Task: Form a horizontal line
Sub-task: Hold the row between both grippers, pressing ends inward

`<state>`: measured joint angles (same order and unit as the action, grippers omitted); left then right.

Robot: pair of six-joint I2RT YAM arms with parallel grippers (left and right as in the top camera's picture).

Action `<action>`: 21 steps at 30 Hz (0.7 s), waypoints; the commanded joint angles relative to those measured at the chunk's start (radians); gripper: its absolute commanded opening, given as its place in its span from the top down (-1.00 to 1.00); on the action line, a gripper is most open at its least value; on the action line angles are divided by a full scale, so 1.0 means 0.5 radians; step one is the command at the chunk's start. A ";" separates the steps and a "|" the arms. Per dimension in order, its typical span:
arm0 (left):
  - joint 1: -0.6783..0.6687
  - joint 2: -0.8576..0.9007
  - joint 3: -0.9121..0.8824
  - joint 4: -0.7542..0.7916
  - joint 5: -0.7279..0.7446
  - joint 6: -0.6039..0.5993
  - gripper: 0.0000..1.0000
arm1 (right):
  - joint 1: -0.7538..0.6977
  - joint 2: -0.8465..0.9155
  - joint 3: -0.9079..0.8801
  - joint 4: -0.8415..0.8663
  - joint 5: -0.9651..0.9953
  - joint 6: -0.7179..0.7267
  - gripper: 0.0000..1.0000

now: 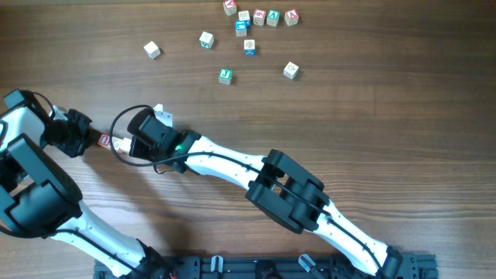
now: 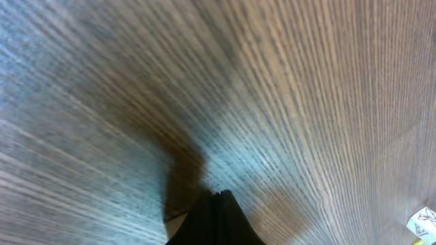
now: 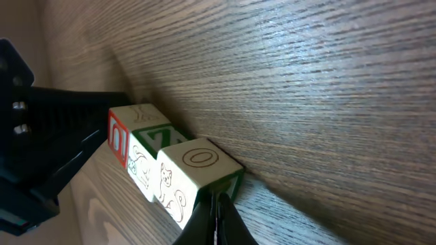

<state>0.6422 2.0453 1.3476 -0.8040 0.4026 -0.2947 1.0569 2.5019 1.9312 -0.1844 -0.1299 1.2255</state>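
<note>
The horizontal line is a row of three touching letter cubes [image 3: 163, 153]: a red-marked one, a green-marked one and one with an O on top. In the overhead view its red end [image 1: 105, 140] and the white beside it show between the two grippers. My right gripper [image 3: 218, 204] is shut and empty, and its tip presses on the O cube's end. In the overhead view it [image 1: 128, 144] is at the row's right end. My left gripper [image 1: 90, 139] is at the row's left end, and its dark body [image 3: 54, 156] is beside the red cube. Its fingers [image 2: 218, 197] are shut and empty over bare wood.
Several loose cubes lie at the far side of the table: one white [image 1: 152, 49], one [image 1: 206, 39], a green-marked one [image 1: 225, 75], one [image 1: 291, 70], and a cluster along the top edge [image 1: 259, 17]. A pale cube corner [image 2: 424, 223] shows at the left wrist view's lower right.
</note>
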 commanded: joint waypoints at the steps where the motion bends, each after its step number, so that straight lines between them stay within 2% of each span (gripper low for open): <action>1: -0.004 0.021 -0.012 -0.008 0.031 0.005 0.92 | -0.006 0.058 -0.019 0.026 -0.002 -0.051 0.91; 21: -0.004 0.021 -0.012 -0.010 0.033 -0.034 0.92 | -0.003 0.058 -0.019 0.054 -0.026 -0.089 0.91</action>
<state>0.6430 2.0453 1.3476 -0.8036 0.4019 -0.2951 1.0569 2.5019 1.9312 -0.1734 -0.1307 1.2022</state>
